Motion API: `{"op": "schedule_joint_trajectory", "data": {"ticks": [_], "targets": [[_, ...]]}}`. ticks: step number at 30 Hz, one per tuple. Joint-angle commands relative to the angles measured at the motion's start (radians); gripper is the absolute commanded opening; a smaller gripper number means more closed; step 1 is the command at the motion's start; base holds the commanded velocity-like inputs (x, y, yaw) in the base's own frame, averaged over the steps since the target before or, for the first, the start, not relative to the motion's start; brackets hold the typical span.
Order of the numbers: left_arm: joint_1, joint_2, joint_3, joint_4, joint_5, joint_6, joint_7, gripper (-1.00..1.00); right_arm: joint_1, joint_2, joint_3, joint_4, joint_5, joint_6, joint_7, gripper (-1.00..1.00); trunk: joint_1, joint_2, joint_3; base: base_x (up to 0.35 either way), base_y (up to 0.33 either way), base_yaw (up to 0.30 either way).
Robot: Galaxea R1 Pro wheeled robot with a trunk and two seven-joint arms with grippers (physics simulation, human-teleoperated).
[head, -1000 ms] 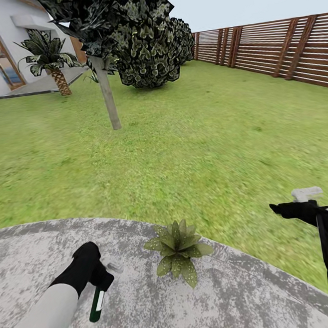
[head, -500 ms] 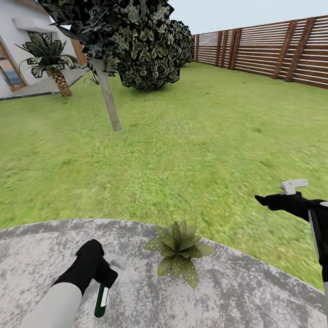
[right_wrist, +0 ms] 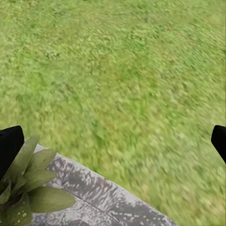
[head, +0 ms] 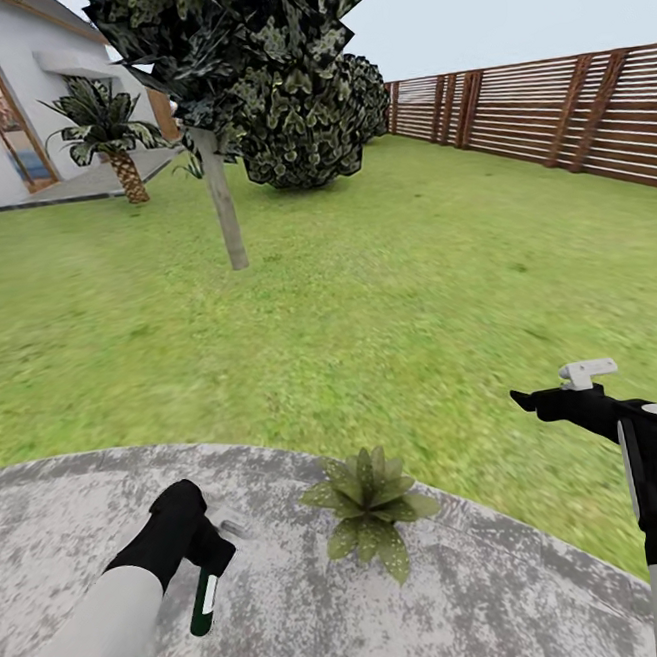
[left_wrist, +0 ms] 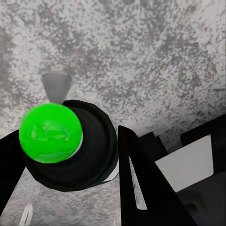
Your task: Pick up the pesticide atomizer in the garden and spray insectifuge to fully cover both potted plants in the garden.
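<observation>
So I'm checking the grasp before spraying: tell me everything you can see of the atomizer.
The atomizer is a slender dark-green bottle with a white stripe down its side. The left hand is shut on its upper end, so the top is hidden in the head view. It hangs nearly upright, slightly tilted, over the grey patio, left of the plant. The left wrist view shows a round end with a bright green centre.

dark-green atomizer (head: 204, 604), white-speckled green plant (head: 370, 495), mottled grey patio (head: 475, 596)
</observation>
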Motion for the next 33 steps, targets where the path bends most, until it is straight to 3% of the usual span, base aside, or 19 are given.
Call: {"op": "schedule_joint_trajectory", "data": {"ticks": [1,13,33], "targets": [[0.000,-0.001,0.004,-0.001,-0.009,0.002,-0.010,-1.00,-0.001,0.000,-0.001,-0.002,0.010,0.003,0.010,1.00,0.000,0.000,0.001,0.000,0.306,0.030],[0.000,-0.015,0.002,0.000,-0.011,0.002,-0.011,-1.00,-0.001,-0.001,-0.001,-0.002,0.009,0.003,0.010,1.00,0.000,0.000,0.007,0.000,0.121,0.102],[0.000,-0.028,0.003,-0.001,-0.010,0.003,-0.011,-1.00,-0.001,-0.001,-0.001,-0.002,0.010,0.003,0.010,1.00,0.000,0.000,0.007,0.009,0.005,0.282]]}}
